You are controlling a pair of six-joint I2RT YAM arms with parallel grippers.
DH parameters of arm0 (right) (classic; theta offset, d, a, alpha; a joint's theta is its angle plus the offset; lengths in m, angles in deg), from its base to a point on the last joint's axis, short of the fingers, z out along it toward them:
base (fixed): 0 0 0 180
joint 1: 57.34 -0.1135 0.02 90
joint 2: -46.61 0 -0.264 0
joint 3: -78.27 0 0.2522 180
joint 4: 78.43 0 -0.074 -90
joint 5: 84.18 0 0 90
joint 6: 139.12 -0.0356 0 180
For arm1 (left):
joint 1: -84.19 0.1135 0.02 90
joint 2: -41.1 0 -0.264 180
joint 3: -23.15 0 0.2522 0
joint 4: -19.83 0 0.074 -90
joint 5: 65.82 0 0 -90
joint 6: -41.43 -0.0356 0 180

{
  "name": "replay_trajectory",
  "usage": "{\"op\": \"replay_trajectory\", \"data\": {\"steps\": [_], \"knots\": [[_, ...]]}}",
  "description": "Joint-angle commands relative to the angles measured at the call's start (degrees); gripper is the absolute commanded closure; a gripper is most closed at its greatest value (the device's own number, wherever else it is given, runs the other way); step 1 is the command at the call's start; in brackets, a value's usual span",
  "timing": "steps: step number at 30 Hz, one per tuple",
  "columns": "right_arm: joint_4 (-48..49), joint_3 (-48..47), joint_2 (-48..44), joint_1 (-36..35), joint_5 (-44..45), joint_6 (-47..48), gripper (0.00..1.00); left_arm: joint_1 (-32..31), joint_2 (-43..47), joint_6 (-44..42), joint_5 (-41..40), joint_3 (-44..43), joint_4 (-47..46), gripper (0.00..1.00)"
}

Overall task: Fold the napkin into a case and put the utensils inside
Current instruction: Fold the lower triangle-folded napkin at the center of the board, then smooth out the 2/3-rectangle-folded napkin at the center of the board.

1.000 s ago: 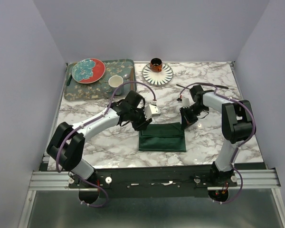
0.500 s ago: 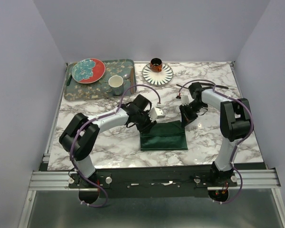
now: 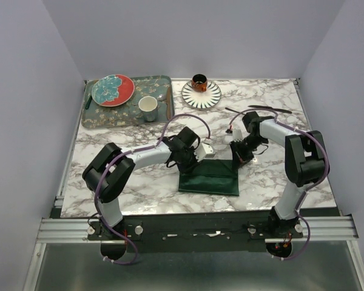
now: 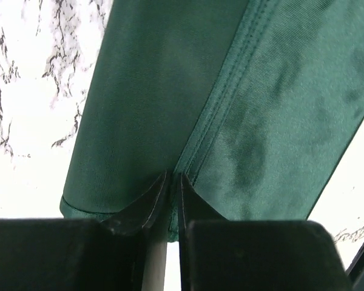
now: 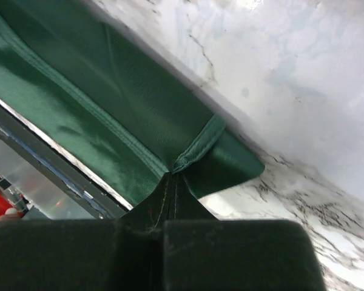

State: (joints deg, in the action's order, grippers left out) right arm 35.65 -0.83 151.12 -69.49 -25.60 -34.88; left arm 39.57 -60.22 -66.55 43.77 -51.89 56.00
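A: Where's the napkin (image 3: 209, 177)?
B: Folded, pulled between the two arms. The left gripper (image 4: 171, 182) pinches its stitched hem, jaws almost together.
A: And the right gripper (image 5: 171, 180)?
B: Clamped on a corner at its tips (cloth spreads ahead).

The left gripper (image 4: 171, 182) pinches the stitched hem of the dark green napkin (image 4: 164, 91); white marble table (image 4: 30, 121) shows on both sides.

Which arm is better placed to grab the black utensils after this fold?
Right. The utensils lie at the table's far right, just beyond the right gripper, which pinches a corner of the napkin. The left gripper sits farther from them.
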Motion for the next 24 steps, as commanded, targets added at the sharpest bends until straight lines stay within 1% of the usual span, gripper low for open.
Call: {"op": "replay_trajectory", "data": {"steps": [1,6,11,17,19,20,22,23,24], "knots": [[0.74,-0.49,3.76,-1.48,3.81,-0.97,0.99,-0.47,-1.78,2.77,-3.07,-1.12,1.14,0.84],[-0.57,-3.56,6.32,-2.8,7.24,-1.14,0.99,-0.29,-2.3,4.97,-3.07,-1.48,1.14,0.84],[-2.76,-11.37,10.96,-2.98,10.5,-0.71,0.99,1.29,-3.79,8.04,-2.1,-2.44,1.75,0.84],[-6.02,-21.3,15.9,-2.98,11.56,-0.7,0.99,5.76,-6.25,6.3,-3.42,-4.73,3.33,0.84],[-6.64,-22.37,16.78,-2.89,11.9,-0.53,0.99,7.17,-6.35,5.33,-2.11,-5.61,3.77,0.84],[-6.64,-22.55,16.87,-2.89,12.26,-0.35,0.99,8.14,-5.74,4.8,-0.54,-5.78,3.78,0.83],[-6.46,-22.2,16.61,-2.97,12.79,0.17,0.99,8.58,-4.16,3.22,2.27,-5.35,3.69,0.78],[-6.37,-22.02,16.43,-2.98,12.7,0.35,0.99,8.76,-1.89,2.95,4.47,-5.17,3.17,0.75],[-6.11,-21.33,16.25,-2.98,12.7,0.61,0.99,9.02,-0.56,4.25,7.79,-4.3,2.29,0.7]]}}
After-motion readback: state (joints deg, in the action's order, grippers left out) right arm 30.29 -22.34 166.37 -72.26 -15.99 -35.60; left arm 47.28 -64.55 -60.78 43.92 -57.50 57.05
